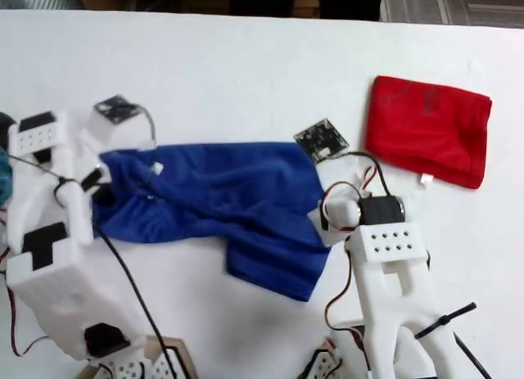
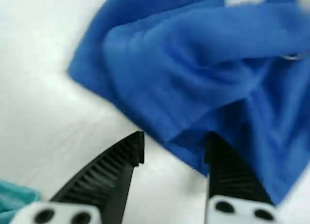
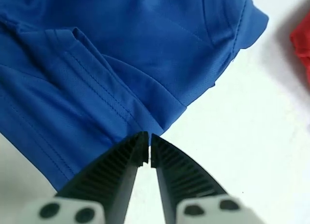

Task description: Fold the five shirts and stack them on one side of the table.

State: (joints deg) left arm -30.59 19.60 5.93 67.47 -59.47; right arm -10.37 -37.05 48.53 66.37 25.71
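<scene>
Cloth of the blue shirt [image 1: 221, 199] is lying bunched between the 2 grippers. The right gripper [image 3: 148, 139] fingers are pinching a sliver of hem; the left gripper [image 2: 174, 139] fingers are standing spread astride the opposite edge. That shallow pinch is risking slipping under any pull.

Overhead, wrist close-ups; shared blue shirt [image 1: 229, 195]

Two shirts lie on the one worktop [image 1: 246, 60]: one blue shirt [image 1: 237, 203], one red shirt [image 1: 427, 132] (folded). One scrap of teal cloth [image 2: 12, 200] besides. Two arms: left arm [image 1: 45, 195], right arm [image 1: 393, 260]
</scene>
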